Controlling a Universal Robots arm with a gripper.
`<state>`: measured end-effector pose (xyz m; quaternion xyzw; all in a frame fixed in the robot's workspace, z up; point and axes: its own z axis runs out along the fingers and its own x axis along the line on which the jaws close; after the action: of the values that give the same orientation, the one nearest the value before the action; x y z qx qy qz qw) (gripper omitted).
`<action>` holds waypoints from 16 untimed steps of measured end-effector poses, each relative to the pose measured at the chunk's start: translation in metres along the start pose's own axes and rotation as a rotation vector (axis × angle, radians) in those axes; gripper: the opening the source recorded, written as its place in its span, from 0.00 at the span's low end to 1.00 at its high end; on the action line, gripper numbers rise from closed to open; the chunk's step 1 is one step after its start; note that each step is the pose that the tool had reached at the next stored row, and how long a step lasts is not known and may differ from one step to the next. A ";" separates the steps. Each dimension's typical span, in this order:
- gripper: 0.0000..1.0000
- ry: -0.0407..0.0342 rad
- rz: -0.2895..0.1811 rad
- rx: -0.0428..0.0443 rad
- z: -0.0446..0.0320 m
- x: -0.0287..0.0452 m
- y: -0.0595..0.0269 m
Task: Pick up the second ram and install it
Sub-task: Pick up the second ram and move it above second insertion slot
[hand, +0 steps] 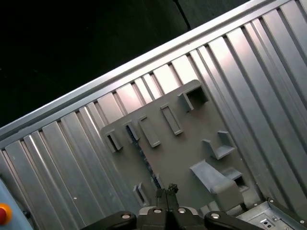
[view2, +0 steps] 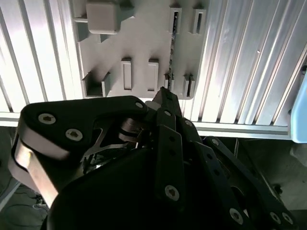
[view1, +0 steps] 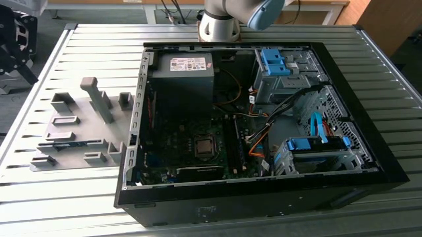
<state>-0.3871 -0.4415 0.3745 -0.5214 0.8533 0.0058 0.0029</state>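
The second ram (hand: 142,155) stands on edge in a slot of the grey fixture plate (hand: 184,158), a thin dark blue-green strip. In the second wrist view the ram (view2: 171,48) runs as a narrow dark line on the fixture (view2: 144,38). In the exterior view the ram (view1: 71,144) lies low in the fixture (view1: 79,128), on the exterior view's left of the case. My gripper (hand: 166,191) hovers well above the fixture, roughly in line with one end of the ram. Its fingertips (view2: 165,92) are together with nothing between them.
An open black computer case (view1: 257,195) lies on the slatted metal table (view1: 79,49), with motherboard (view1: 197,148), power supply (view1: 185,74), cables and blue drive-bay clips (view1: 274,61) inside. The arm's base (view1: 221,22) stands behind the case. Grey blocks rise from the fixture.
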 end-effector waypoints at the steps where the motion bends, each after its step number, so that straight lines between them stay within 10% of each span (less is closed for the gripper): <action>1: 0.11 0.0001 -0.018 -0.0002 0.0001 0.0000 0.0000; 10: 0.11 0.0014 -0.168 -0.0017 0.0005 0.0000 0.0000; 16: 0.11 0.0016 -0.174 -0.0017 0.0005 0.0000 0.0001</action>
<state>-0.3872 -0.4415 0.3739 -0.5935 0.8048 0.0059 0.0022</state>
